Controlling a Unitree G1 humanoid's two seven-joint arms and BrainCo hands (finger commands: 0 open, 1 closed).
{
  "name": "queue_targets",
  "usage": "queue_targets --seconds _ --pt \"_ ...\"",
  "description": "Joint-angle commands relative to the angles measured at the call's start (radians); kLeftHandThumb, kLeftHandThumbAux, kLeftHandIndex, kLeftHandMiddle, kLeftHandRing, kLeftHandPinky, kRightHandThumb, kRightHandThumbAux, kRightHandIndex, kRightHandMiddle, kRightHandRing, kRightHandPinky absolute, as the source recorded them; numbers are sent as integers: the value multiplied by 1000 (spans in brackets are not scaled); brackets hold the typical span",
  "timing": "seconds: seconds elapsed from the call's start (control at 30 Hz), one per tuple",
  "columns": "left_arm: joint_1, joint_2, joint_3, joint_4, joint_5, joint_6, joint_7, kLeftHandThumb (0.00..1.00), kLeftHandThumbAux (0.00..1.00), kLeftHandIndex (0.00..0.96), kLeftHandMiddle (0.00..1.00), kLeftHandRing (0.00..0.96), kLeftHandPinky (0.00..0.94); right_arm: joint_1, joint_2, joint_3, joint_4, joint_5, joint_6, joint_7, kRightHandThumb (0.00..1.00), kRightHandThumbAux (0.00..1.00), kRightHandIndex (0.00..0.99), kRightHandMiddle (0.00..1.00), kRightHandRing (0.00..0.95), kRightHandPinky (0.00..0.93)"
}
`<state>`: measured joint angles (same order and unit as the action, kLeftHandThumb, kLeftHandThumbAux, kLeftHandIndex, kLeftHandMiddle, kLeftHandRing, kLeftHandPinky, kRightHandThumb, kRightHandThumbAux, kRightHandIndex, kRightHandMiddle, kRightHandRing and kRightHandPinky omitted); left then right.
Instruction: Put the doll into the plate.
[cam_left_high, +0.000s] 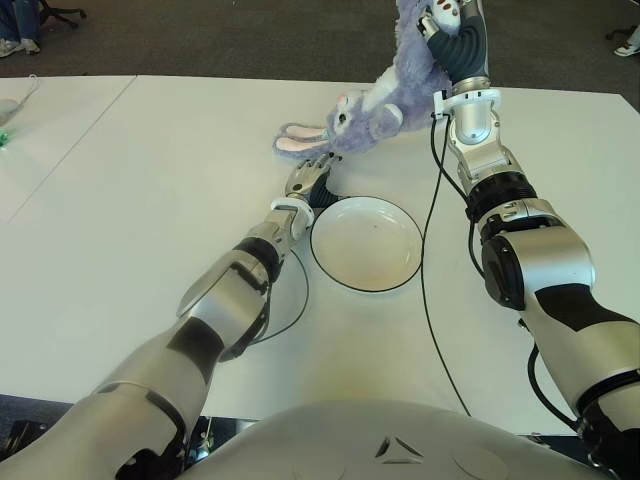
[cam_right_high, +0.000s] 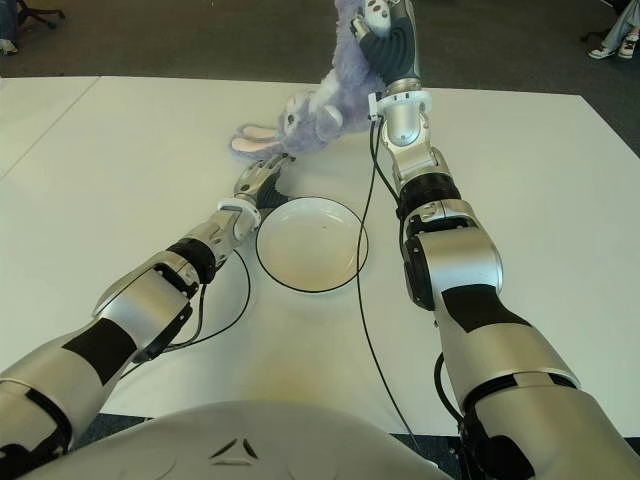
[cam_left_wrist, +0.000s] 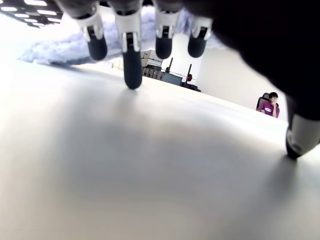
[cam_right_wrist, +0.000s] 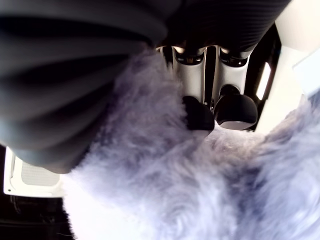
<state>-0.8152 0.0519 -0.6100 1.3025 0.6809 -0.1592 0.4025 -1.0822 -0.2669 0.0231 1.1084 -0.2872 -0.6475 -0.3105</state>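
Two robot hands are out over the white table (cam_left_high: 150, 180). The right robot hand (cam_left_high: 445, 35) is up high at the far side, and its fingers (cam_right_wrist: 197, 112) are closed tight in the purple fur of the doll (cam_left_high: 385, 95) — a soft bunny. The bunny hangs head down, and its long ears (cam_left_high: 300, 138) look like they touch the table, or nearly so. The left robot hand (cam_left_high: 310, 178) is low by the far left edge of the plate (cam_left_high: 405, 270), just under the bunny's ears. Its fingers (cam_left_wrist: 131, 65) are stretched out and hold nothing.

The plate is white with a dark rim, and nothing is in it yet. It sits nearer the robot than the bunny does.

I think the next job is to bring the bunny back over the middle of the plate. It should be lifted a bit first, so the ears do not drag or catch on the rim. Then go down slowly and let go only when the bunny sits inside — it is floppy and could slump over the edge.
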Motion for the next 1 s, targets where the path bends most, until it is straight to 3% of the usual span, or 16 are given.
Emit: queue_targets --seconds 0.03,0.3,0.37,0.53,0.63,0.77,1.0 --pt "217 -62 -129 116 127 73 -178 0 568 0 0 231 0 -52 -10 13 -12 -19 -22 -30 701 717 438 839 857 835" --pt "230 -65 -103 117 96 98 -214 0 578 0 0 219 0 -67 -16 9 -22 -7 -36 7 703 717 439 831 850 834" --pt "229 -68 -91 117 83 105 -226 0 583 0 0 171 0 -74 -16 12 -23 -9 -35 12 704 717 438 825 847 833" --pt "203 -76 -65 116 54 118 -248 0 585 0 0 170 0 -93 -1 28 -38 -32 -28 -9 705 717 438 826 848 847" --pt "188 -78 -49 115 35 126 -250 0 576 0 0 118 0 -97 7 33 -47 -36 -35 -10 707 717 438 827 849 850" --pt "173 -82 -33 113 16 134 -245 0 558 0 0 69 0 -67 30 22 -122 4 -35 38 709 716 438 807 832 841" --pt "175 -89 -32 111 9 142 -225 0 530 0 0 67 0 -62 45 5 -156 52 -33 101 711 714 438 778 829 842"
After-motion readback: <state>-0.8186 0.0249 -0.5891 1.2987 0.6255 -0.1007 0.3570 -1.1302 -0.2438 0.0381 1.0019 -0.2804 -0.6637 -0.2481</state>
